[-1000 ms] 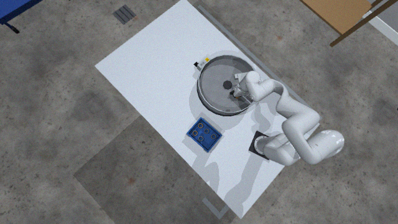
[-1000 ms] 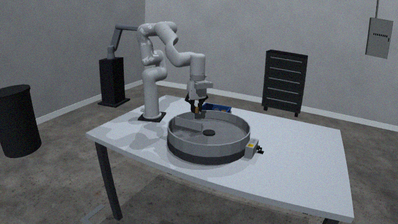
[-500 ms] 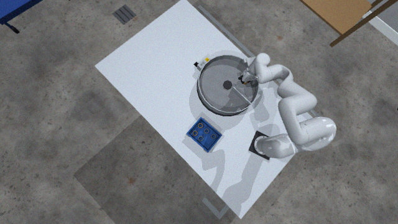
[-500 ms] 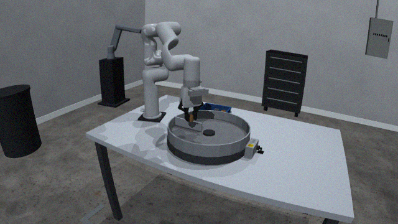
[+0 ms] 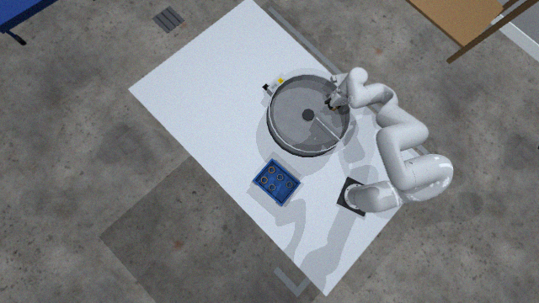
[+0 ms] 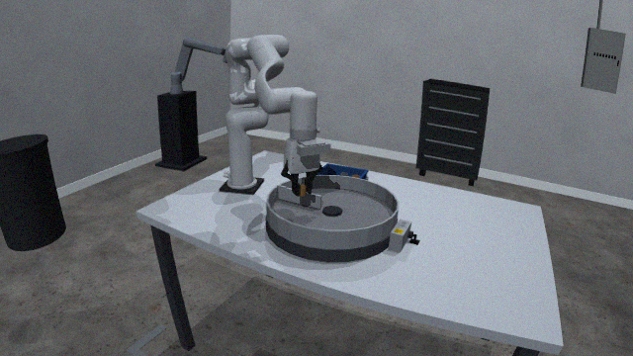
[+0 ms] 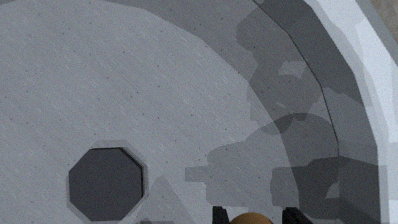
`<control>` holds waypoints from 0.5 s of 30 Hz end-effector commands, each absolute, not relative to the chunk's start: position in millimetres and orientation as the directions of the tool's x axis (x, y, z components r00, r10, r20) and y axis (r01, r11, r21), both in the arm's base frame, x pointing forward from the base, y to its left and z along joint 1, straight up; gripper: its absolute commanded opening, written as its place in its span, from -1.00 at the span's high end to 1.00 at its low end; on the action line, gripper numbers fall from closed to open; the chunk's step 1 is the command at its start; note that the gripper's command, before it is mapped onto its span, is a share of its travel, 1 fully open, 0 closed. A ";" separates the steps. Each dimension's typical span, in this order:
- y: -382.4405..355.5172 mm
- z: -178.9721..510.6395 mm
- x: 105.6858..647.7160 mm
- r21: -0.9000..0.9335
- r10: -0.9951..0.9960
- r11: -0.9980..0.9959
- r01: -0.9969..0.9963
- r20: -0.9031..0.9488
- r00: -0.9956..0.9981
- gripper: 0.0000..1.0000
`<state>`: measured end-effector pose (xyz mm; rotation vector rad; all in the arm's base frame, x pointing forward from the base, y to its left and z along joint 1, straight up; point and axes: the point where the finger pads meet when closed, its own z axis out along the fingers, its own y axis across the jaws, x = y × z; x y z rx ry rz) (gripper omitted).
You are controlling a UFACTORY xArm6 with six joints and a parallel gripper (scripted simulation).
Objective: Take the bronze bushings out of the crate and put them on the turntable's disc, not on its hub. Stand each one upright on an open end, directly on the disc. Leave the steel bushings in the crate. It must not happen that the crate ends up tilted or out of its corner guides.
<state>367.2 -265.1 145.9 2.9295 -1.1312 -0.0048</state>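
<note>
The bronze bushing [image 5: 335, 108] [image 6: 303, 190] [image 7: 251, 219] is pinched between the fingertips of our tool [image 5: 331, 104] [image 6: 303, 188] [image 7: 251, 216], over the turntable's disc [image 5: 290, 101] [image 6: 356, 200] [image 7: 165, 90]. In the exterior view it looks close to upright; whether it touches the disc we cannot tell. We would keep its axis vertical, lower slowly until the whole open end seats, then spread the fingers gently and rise straight up.

Beside the tool stands the divider [image 5: 328, 128] [image 6: 313, 200]; further in is the hub [image 5: 308, 114] [image 6: 332, 211] [image 7: 106, 184]. We should stay off both, and give the opening fingers room from the rim [image 5: 271, 126] [image 6: 331, 229] [image 7: 357, 120] too.

Well apart from the tool, the blue crate [image 5: 290, 194] [image 6: 366, 173] rests on the counter [image 5: 202, 84] [image 6: 470, 257], with five bushings inside, two looking bronze-coloured.
</note>
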 end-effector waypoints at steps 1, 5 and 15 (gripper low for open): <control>-266.1 147.6 368.3 0.002 -0.672 -0.740 -0.672 0.002 0.740 1.00; -266.1 147.6 368.3 0.002 -0.672 -0.740 -0.672 0.002 0.740 1.00; -267.7 147.6 368.2 0.002 -0.672 -0.740 -0.672 0.002 0.740 1.00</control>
